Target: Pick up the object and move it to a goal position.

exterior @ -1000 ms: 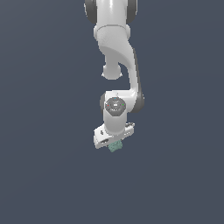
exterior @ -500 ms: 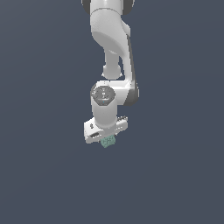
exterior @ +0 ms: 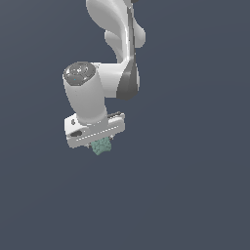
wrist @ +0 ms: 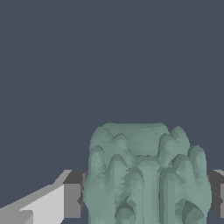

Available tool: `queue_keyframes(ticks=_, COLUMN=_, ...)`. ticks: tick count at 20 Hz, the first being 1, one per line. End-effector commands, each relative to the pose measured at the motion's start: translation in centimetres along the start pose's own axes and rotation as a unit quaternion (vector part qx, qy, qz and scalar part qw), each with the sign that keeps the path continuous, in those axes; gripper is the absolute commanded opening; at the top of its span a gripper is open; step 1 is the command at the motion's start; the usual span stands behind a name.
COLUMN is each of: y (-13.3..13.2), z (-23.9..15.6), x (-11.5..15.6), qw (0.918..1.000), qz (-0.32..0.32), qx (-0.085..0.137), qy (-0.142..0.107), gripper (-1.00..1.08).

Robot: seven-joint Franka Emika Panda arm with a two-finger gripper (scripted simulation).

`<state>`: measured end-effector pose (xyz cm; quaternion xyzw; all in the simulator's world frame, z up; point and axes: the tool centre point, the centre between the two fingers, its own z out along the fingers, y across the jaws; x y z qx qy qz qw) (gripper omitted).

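Note:
The object point(exterior: 102, 145) is a small pale teal-green lumpy block. It hangs just under the white hand of my arm in the exterior view. My gripper point(exterior: 101, 145) is shut on it, with the block held between the two fingers. In the wrist view the object point(wrist: 146, 175) looms large and close, with a grey finger pad point(wrist: 72, 199) pressed against one side and the other pad point(wrist: 218, 192) at its opposite side. The fingers themselves are mostly hidden by the hand in the exterior view.
A plain dark grey-blue surface point(exterior: 195, 195) fills the background in both views. No goal marker or other object shows.
The arm has swung toward the exterior view's left and nearer the camera, carrying the block along. The hand has tilted. The grip on the block is unchanged.

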<state>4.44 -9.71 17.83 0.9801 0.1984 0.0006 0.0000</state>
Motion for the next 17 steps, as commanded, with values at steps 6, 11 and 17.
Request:
queue_keyframes(ticks=6, y=3.4, z=-4.8, x=-1.6, qw=1.0, qz=-0.001, qx=0.0, qy=0.0, gripper=-1.0)
queue_keyframes(ticks=11, y=4.4, z=-6.0, x=-1.9, qw=1.0, qz=-0.001, qx=0.0, qy=0.0, gripper=-1.0)
queue_keyframes(ticks=17, y=4.3, z=-5.8, x=-1.8, qw=1.0, qz=-0.001, qx=0.0, qy=-0.001, gripper=-1.0)
